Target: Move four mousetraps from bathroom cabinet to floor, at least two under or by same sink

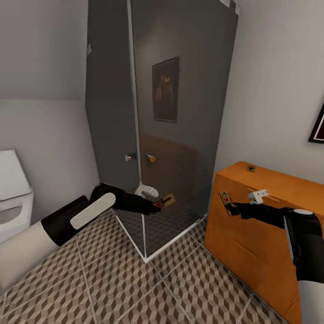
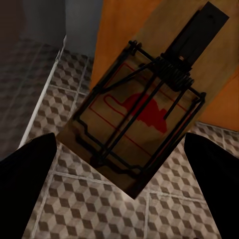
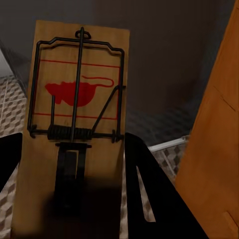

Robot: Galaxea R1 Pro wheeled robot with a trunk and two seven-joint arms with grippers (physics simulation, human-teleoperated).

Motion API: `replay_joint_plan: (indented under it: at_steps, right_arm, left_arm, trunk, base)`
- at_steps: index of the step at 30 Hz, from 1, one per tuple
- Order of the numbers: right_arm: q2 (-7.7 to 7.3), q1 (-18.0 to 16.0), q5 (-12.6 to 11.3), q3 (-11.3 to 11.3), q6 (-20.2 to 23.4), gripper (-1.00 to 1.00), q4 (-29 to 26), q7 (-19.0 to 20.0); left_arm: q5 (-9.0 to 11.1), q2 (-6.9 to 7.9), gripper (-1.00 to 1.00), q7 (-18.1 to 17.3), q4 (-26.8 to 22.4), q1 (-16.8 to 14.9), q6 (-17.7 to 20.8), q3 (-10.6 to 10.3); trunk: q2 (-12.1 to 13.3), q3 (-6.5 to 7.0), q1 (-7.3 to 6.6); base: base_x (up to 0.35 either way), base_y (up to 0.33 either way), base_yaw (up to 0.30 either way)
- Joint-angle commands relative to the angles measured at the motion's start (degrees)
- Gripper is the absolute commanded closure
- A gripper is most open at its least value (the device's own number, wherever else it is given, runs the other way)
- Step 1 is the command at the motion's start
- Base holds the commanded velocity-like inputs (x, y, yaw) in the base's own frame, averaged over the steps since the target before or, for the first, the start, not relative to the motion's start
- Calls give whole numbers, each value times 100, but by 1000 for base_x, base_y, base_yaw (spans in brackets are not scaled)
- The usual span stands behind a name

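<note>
My left gripper [image 1: 154,208] is shut on a mousetrap [image 1: 165,200], a small wooden board with dark wire, held in the air in front of the shower glass. From the left wrist, that mousetrap [image 2: 137,117] hangs tilted above the bathroom floor [image 2: 99,214], between the gripper [image 2: 119,142] and its dark fingers [image 2: 30,174]. My right gripper [image 1: 232,208] is shut on a second mousetrap [image 1: 225,198], beside the front of the orange-brown cabinet [image 1: 252,238]. The right wrist shows this mousetrap [image 3: 74,99] upright in the gripper [image 3: 72,139]. Another small mousetrap [image 1: 251,168] lies on the cabinet top. The sink is out of view.
A dark glass shower enclosure [image 1: 171,112] with a white base frame stands in the corner straight ahead. At the left edge is a white toilet [image 1: 11,198]. The cube-patterned floor [image 1: 135,288] stretches between toilet, shower and cabinet. A framed picture [image 1: 317,128] hangs on the right wall.
</note>
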Motion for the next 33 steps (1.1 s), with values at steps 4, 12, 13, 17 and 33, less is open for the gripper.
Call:
replay_joint_plan:
  at_steps: [4, 12, 13, 17, 33]
  right_arm:
    - [1, -5, 36, -9, 38, 100, 0, 48]
    - [1, -5, 36, -8, 35, 100, 32, 49]
    - [1, -5, 36, -6, 35, 100, 37, 49]
    - [1, -5, 36, -1, 35, 100, 41, 44]
    - [9, -5, 36, 0, 35, 100, 50, 32]
  left_arm:
    - [50, 10, 100, 44, -85, -9, 4, -13]
    - [50, 6, 100, 44, -97, -9, 4, -14]
    - [50, 6, 100, 44, -97, -9, 4, -14]
    - [50, 7, 100, 44, -97, -9, 4, -14]
    - [50, 6, 100, 44, -97, -9, 4, -15]
  trunk:
    - [-3, -7, 0]
    - [-3, -7, 0]
    - [-3, -7, 0]
    - [-3, -7, 0]
    - [-3, -7, 0]
  base:
    - [0, 0, 284]
    - [0, 0, 284]
    - [0, 0, 284]
    - [0, 0, 284]
    - [0, 0, 284]
